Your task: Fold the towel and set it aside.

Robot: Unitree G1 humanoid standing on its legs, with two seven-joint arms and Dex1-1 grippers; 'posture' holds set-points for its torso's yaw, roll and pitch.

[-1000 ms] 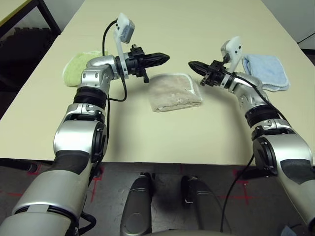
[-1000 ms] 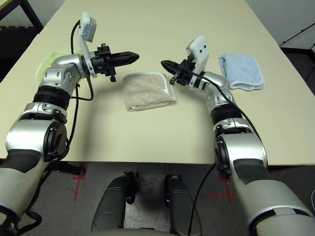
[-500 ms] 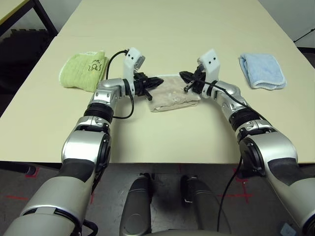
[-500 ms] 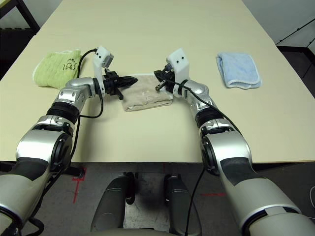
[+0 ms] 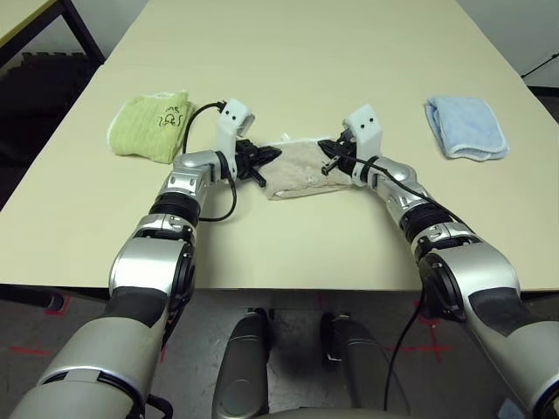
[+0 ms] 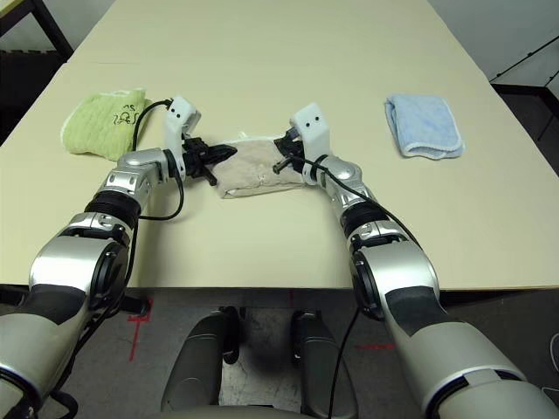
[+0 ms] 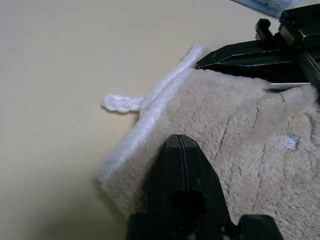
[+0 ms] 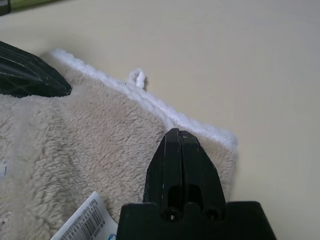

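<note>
Closed fingers (image 7: 200, 182) end both of the robot's arms, each pair pressed together over the towel (image 5: 301, 172); whether any cloth is pinched between them cannot be told. Nearest, the silver forearms rise from the lower left and lower right corners of the frame and lean inward toward the middle. Just above the centre of the frame, the beige towel lies folded on the pale surface (image 5: 314, 249), its near edge running between the two wrists. At its left side the left gripper (image 5: 260, 155) points inward, and at its right side the right gripper (image 6: 286, 148) points back toward it, the two tips apart from each other. White edging (image 7: 145, 122) and a small white loop (image 7: 121, 103) run along the towel's border, and a white tag with a barcode (image 8: 89, 222) lies on the cloth. Farther up, toward the upper left, a yellow-green folded towel (image 5: 150, 127) with dark markings rests beside the left wrist, while a light blue folded towel (image 5: 467, 128) sits at the upper right, well apart from the right gripper.
</note>
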